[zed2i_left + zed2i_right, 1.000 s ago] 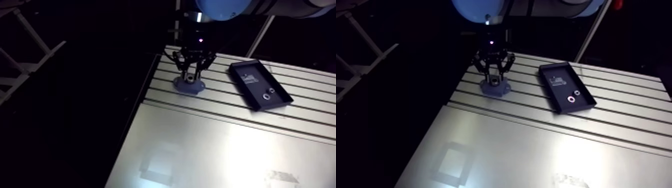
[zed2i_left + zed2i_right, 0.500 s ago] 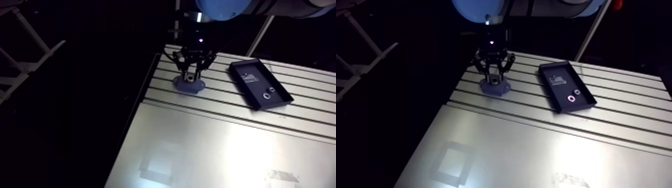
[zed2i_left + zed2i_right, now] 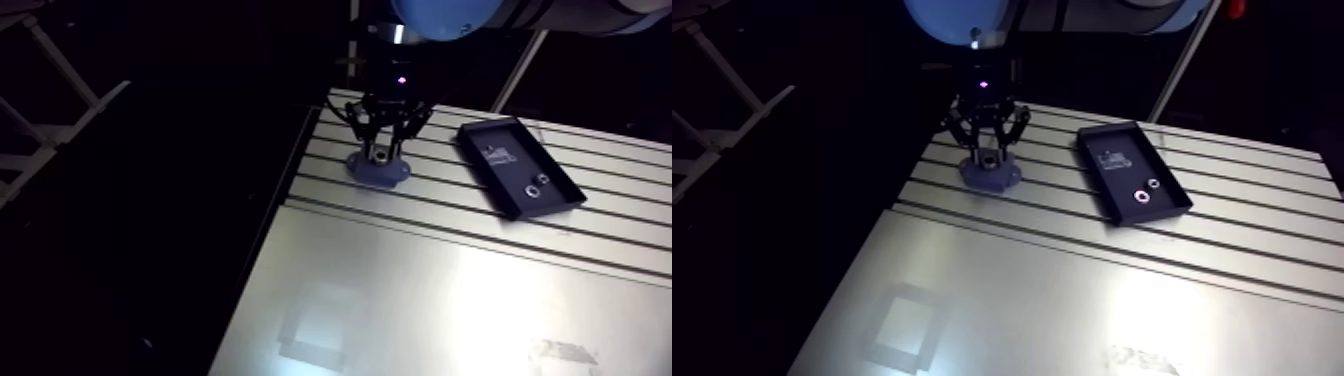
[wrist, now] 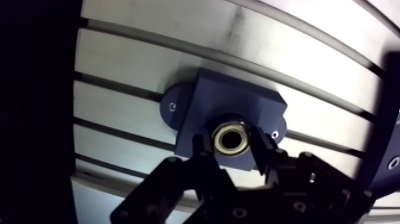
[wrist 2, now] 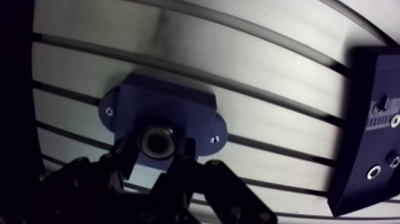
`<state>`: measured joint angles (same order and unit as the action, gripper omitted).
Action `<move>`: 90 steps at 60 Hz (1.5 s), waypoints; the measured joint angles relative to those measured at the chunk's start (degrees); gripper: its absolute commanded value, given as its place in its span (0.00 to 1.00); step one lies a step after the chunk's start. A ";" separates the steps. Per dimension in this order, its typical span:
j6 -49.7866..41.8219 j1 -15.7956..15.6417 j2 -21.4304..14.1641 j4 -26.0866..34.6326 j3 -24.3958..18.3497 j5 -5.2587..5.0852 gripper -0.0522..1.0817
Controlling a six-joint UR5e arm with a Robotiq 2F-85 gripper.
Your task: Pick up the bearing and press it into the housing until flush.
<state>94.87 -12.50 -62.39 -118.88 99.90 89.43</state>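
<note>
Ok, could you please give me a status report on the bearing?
Gripper shut on bearing. Bearing at housing bore, seating depth unclear. Black tray well aside.

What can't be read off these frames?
- Bearing seating depth in housing: the wrist view looks straight down; in the arm view the gripper hides it.
- Housing's near edge: wrist view, behind the fingers.
- Tray label: too small in both views; the wrist view's edge cuts the tray off.
</note>
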 measured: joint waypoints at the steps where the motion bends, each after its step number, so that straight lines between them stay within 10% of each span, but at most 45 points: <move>1: 0.00 0.00 0.01 0.00 0.00 0.00 0.61; 27: 0.03 0.01 0.35 0.00 -0.08 0.00 0.60; 31: 0.04 0.01 0.36 0.00 -0.08 0.00 0.41; 34: 0.04 0.01 0.36 0.01 -0.08 0.01 0.07; 74: -0.56 0.06 -1.29 0.38 -0.72 0.17 0.06; 80: -1.61 0.00 -1.81 0.69 -0.88 0.19 0.19; 85: -3.17 -0.07 -2.17 0.98 -0.98 0.21 0.61; 90: -4.94 -0.12 -2.42 1.34 -1.06 0.21 0.77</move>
<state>89.93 -12.62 -64.81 -117.53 98.84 89.64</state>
